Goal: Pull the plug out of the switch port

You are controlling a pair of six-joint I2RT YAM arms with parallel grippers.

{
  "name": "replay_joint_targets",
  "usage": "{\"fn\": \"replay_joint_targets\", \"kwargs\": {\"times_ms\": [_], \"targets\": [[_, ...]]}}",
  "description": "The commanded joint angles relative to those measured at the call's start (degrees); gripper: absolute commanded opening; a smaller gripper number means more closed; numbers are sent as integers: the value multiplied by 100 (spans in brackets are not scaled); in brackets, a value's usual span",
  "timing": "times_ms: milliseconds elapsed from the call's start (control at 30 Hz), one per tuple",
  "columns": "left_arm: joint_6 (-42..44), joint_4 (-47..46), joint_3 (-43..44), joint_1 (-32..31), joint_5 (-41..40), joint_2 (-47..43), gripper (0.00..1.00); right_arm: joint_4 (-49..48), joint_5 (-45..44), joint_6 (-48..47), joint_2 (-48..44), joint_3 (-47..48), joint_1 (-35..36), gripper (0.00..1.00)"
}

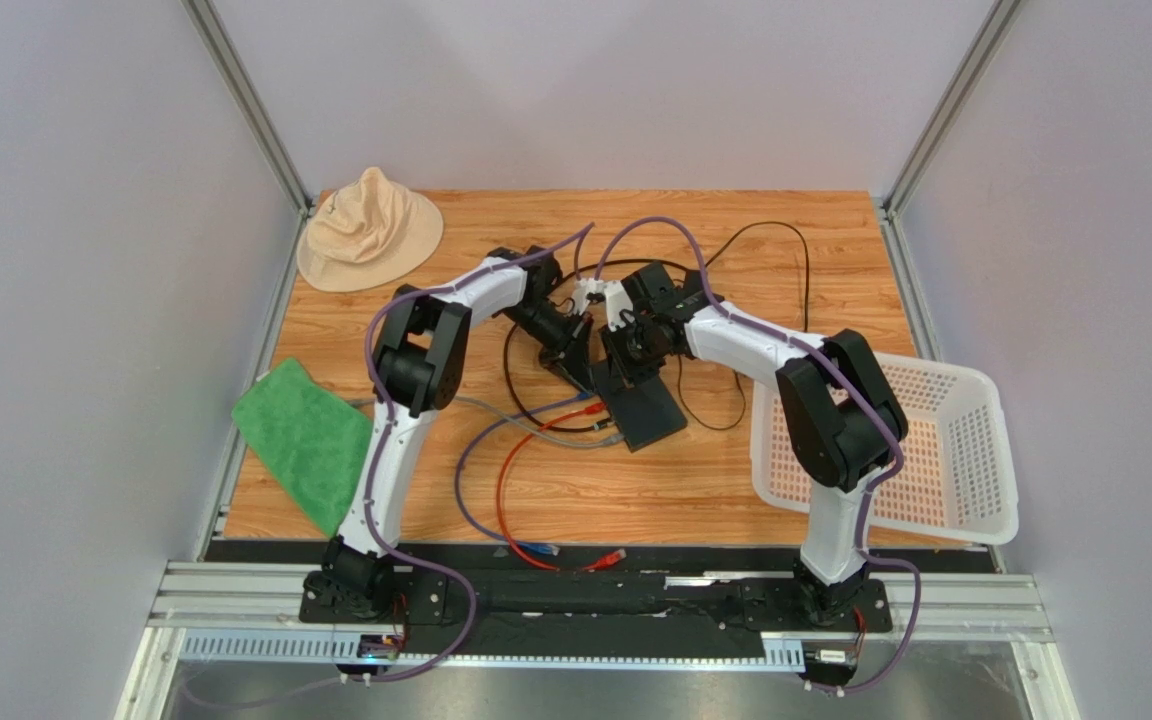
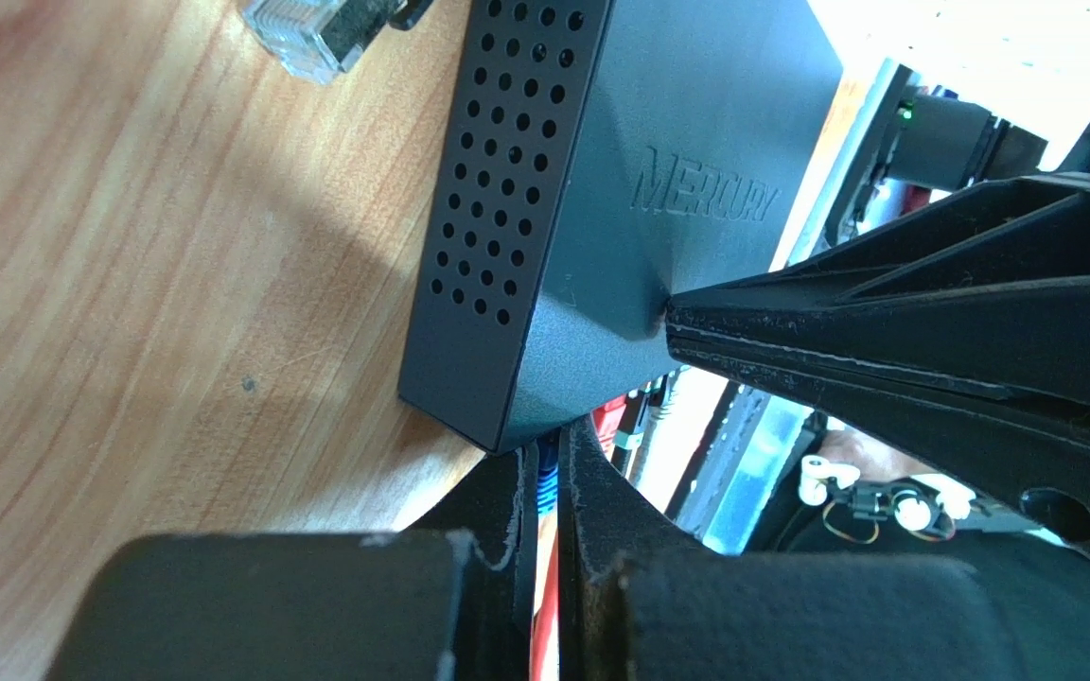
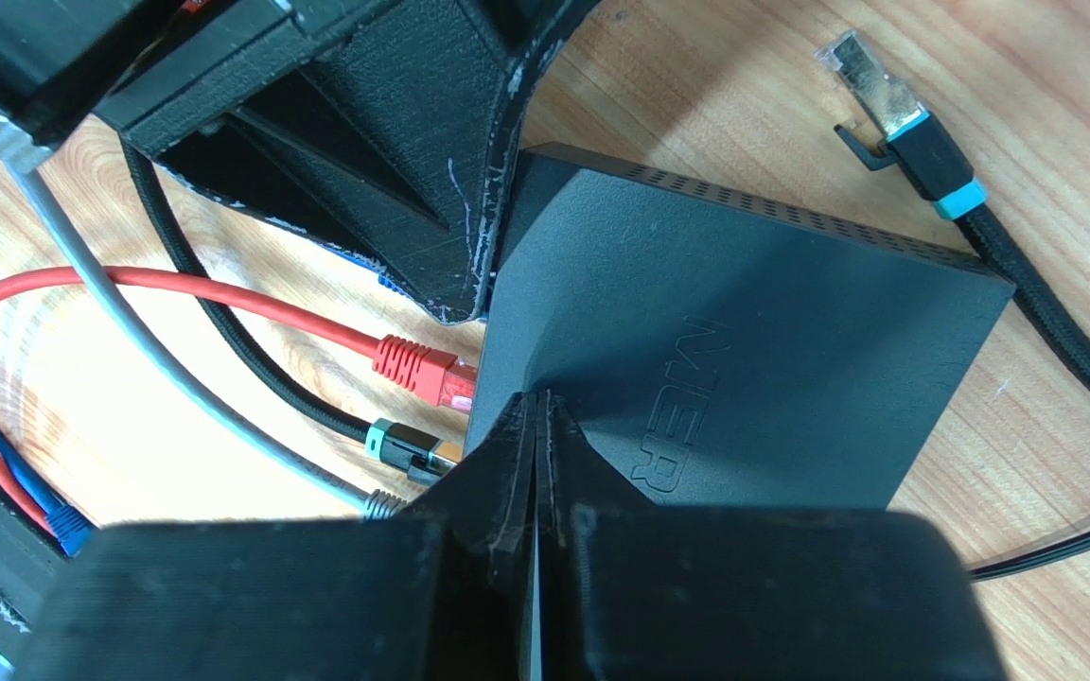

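Fingers point(image 3: 508, 475) together over switch point(image 3: 736, 327), beside plug point(image 3: 416, 365)

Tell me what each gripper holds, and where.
Left gripper seems to pinch the blue cable close by the switch; right gripper, shut, only presses on its top.

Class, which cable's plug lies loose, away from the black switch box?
The black braided cable's clear, blue-banded plug; the red plug and grey plug meet the switch.
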State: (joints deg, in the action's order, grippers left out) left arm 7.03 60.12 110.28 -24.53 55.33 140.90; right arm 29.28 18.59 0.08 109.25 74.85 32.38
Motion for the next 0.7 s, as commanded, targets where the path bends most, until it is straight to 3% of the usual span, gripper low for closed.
{"fn": "replay_joint_targets", "kwargs": {"times_ms": [0, 100, 200, 433, 667], "targets": [[177, -7, -699, 37, -76, -291, 0, 342, -505, -96, 492, -366, 5, 0], [228, -158, -1227, 54, -13, -510, 0, 333, -532, -96, 509, -339, 5, 0], [203, -211, -1202, 133, -119, -643, 0, 316, -514, -87, 562, -339, 5, 0], [202, 342, 53, 326, -505, -239, 0, 316, -532, -113, 633, -208, 5, 0], [1036, 1150, 1468, 616, -1452, -396, 0, 245, -505, -245, 448, -313, 14, 0]]}}
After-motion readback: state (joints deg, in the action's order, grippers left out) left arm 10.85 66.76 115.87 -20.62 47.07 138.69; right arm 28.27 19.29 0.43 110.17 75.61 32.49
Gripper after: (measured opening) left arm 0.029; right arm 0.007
